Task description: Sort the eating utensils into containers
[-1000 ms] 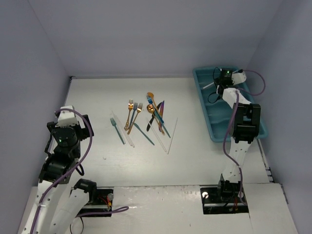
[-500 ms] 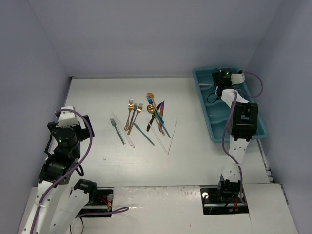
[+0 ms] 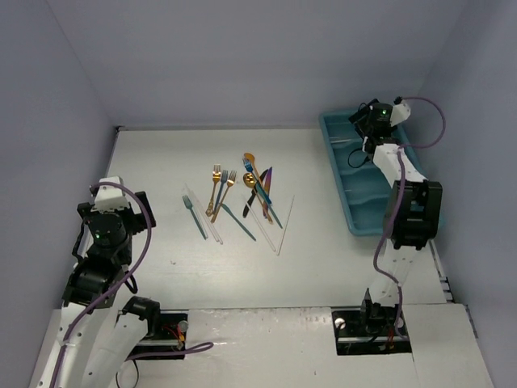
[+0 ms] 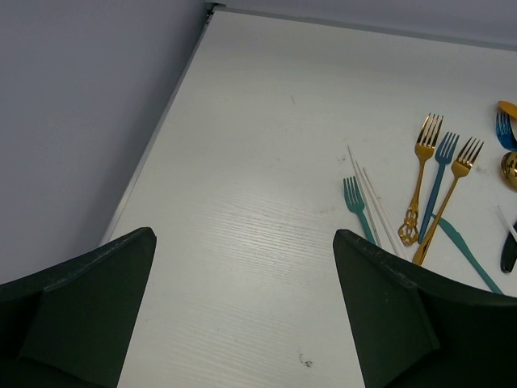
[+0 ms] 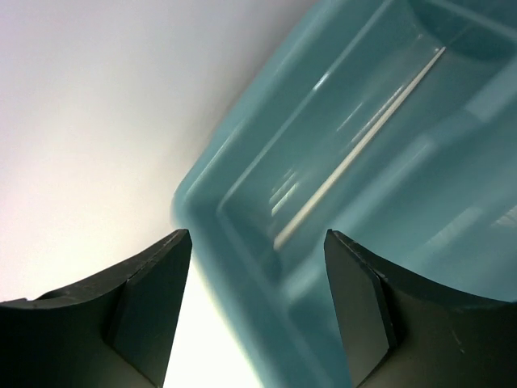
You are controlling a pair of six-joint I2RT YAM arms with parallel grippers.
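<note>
The right gripper [image 5: 257, 242], jaws now apart and empty, has lifted above the far end of the teal tray [image 5: 202, 212], so a thin clear-white piece [image 5: 355, 153] lies delivered in its end compartment, clear only from the right wrist, while the top view shows the remaining utensils [image 3: 250, 180] mid-table, to the right of the wide-open left gripper [image 4: 242, 242].

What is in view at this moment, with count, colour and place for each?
Tray: one, teal, far right of the table.
Clear-white piece: one, inside a tray compartment.
Gold forks: two, mid-table.
Blue forks: two, one between the gold forks, one to their right.
Teal fork: one, left of the cluster.
Clear pieces: about two, beside the teal fork.
Other utensils: gold, blue, purple, black, teal; overlapping, count unclear.
Table: one, white.
Walls: lavender.
Left gripper: open, empty, over the table's left.
Right gripper: open, empty, over the tray's far end.
</note>
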